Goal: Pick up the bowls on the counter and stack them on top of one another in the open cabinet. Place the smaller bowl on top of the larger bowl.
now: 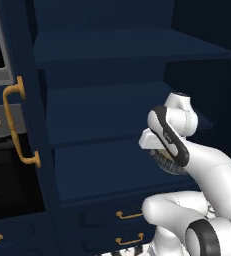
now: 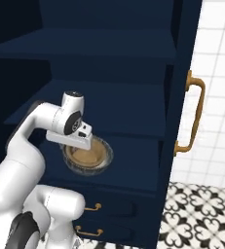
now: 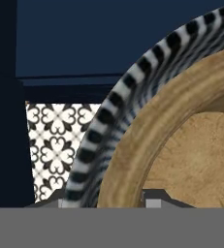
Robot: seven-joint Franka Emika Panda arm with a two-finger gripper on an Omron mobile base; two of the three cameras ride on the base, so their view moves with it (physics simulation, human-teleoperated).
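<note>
The smaller bowl point(image 2: 89, 154), tan-brown and wood-like, sits nested inside the larger bowl point(image 2: 103, 166), whose grey mottled wall shows around it. Both are held in the air in front of the open navy cabinet point(image 1: 102, 170). My gripper point(image 2: 78, 145) hangs over the bowls' near left edge, pointing down. In the hand view my gripper point(image 3: 108, 202) straddles the thick rim of the smaller bowl point(image 3: 191, 145), shut on it, with the striped rim of the larger bowl point(image 3: 113, 106) also between the fingers. From the left base view my arm hides most of the larger bowl point(image 1: 167, 166). The counter is out of view.
The cabinet door stands open with its long brass handle point(image 2: 194, 116); another such handle point(image 1: 14, 125) appears at the left. Bare navy shelves rise above the bowls. Drawers with brass pulls point(image 1: 129, 215) lie below. Patterned floor tiles point(image 2: 201, 214) lie to the right.
</note>
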